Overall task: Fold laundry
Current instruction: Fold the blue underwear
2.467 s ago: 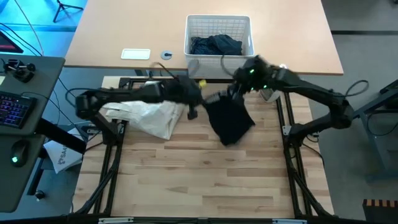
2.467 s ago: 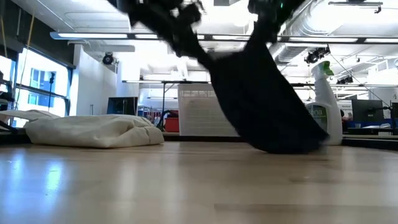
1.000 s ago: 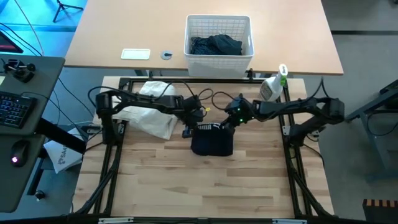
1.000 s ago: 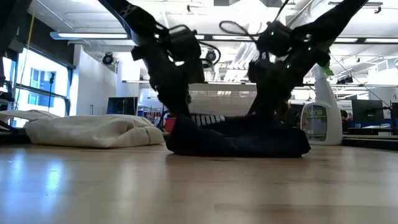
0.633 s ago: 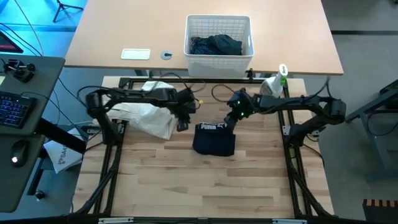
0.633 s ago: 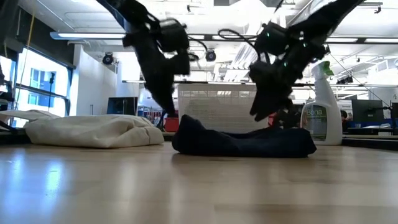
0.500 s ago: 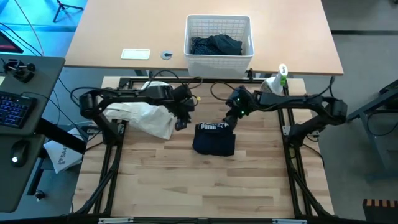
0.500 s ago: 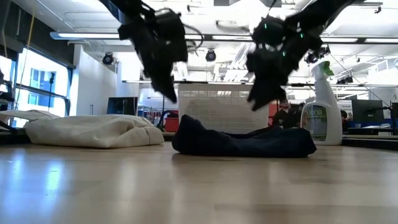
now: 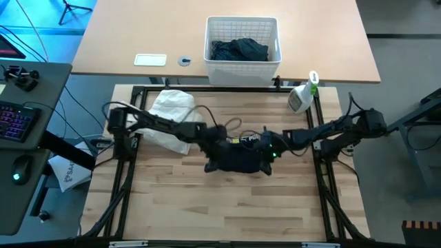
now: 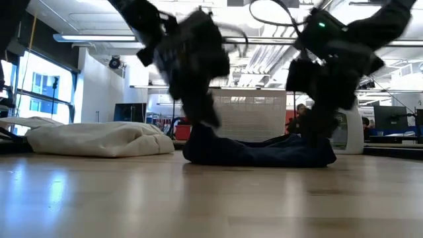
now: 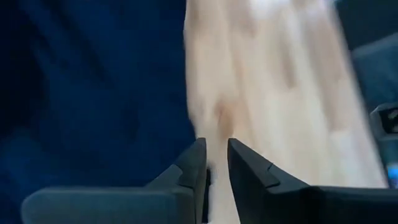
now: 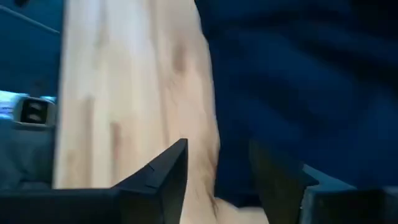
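we have the folded dark garment (image 9: 238,158) mid-table, left gripper (image 9: 212,162) and right gripper (image 9: 266,164) at its ends, jaws parted, gripping nothing. farther off, a white cloth (image 9: 169,114), spray bottle (image 9: 302,96), and basket (image 9: 242,31) of dark laundry (image 9: 238,49).

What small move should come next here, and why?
Probably closing both sets of fingers on the dark garment's side edges. The left gripper and right gripper are each down at an opposite edge of the bundle on the table, fingers apart with wood showing between them, nothing gripped yet.
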Motion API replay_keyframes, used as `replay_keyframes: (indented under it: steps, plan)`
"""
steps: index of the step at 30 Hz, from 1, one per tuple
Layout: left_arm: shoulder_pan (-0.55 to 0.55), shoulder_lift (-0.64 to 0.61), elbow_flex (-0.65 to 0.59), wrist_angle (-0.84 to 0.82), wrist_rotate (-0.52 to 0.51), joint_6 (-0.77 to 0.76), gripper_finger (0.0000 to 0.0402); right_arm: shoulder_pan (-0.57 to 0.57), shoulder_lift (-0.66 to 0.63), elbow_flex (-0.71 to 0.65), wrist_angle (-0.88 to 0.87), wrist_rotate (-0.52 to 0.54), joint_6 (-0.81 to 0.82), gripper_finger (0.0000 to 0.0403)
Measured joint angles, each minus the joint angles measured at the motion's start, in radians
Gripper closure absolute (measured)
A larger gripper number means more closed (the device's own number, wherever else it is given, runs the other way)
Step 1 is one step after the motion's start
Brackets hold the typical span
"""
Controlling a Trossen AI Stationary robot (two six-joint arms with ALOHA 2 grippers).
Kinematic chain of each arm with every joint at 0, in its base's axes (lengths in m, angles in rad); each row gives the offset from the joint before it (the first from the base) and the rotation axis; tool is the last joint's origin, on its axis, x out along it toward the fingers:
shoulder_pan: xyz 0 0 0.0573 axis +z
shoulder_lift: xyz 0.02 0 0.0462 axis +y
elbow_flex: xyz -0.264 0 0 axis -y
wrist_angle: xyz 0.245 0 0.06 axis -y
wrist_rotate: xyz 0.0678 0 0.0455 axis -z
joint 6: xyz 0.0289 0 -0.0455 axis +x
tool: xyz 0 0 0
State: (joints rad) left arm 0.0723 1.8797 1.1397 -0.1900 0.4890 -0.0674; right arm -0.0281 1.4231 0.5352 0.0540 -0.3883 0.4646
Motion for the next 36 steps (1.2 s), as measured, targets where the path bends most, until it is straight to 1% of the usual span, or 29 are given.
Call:
replay_keyframes:
  steps: [3, 6, 7, 10, 12, 14, 17, 20, 23, 25, 27, 29, 31, 33, 36]
  plan:
    - [-0.019, 0.066, 0.0, -0.056, -0.032, -0.005, 0.036, 0.041, 0.0, -0.07, 0.048, 0.107, 0.014, 0.0258]
    - [-0.024, 0.091, 0.002, -0.15, -0.089, -0.01, 0.037, 0.058, 0.0, -0.11, 0.023, 0.188, 0.006, 0.0274]
    - [-0.026, 0.089, 0.005, -0.181, -0.111, -0.009, 0.0373, 0.058, -0.002, -0.11, -0.002, 0.196, 0.005, 0.0279]
    - [-0.026, 0.068, 0.003, -0.259, -0.122, -0.008, 0.0384, 0.058, -0.022, -0.104, -0.071, 0.196, -0.001, 0.0294]
    - [-0.026, 0.033, -0.001, -0.299, -0.138, -0.032, 0.039, 0.064, -0.059, -0.1, -0.1, 0.185, -0.003, 0.0303]
    - [-0.026, -0.013, -0.002, -0.298, -0.149, -0.078, 0.0394, 0.073, -0.11, -0.081, -0.123, 0.175, -0.019, 0.031]
    - [-0.039, -0.086, 0.0, -0.291, -0.203, -0.177, 0.0398, 0.082, -0.186, -0.045, -0.113, 0.174, -0.045, 0.0317]
    - [-0.063, -0.147, 0.0, -0.286, -0.261, -0.283, 0.0399, 0.096, -0.218, -0.041, -0.073, 0.176, -0.099, 0.0316]
    - [-0.092, -0.201, 0.0, -0.283, -0.293, -0.404, 0.0399, 0.118, -0.216, -0.04, 0.031, 0.172, -0.173, 0.0299]
    - [-0.118, -0.224, 0.0, -0.283, -0.306, -0.491, 0.0399, 0.124, -0.189, -0.04, 0.076, 0.179, -0.185, 0.0274]
    - [-0.145, -0.244, 0.0, -0.296, -0.334, -0.563, 0.0399, 0.123, -0.148, -0.036, 0.131, 0.224, -0.175, 0.0243]
    - [-0.17, -0.258, 0.0, -0.296, -0.361, -0.611, 0.0399, 0.122, -0.101, -0.015, 0.145, 0.279, -0.17, 0.0208]
    - [-0.189, -0.27, 0.0, -0.307, -0.379, -0.645, 0.0399, 0.106, -0.064, 0.022, 0.107, 0.293, -0.161, 0.0173]
    - [-0.199, -0.272, 0.0, -0.308, -0.404, -0.657, 0.0398, 0.082, -0.054, 0.073, 0.025, 0.294, -0.072, 0.0147]
    - [-0.182, -0.272, 0.0, -0.318, -0.45, -0.647, 0.0398, 0.042, -0.058, 0.152, -0.133, 0.303, 0.067, 0.0128]
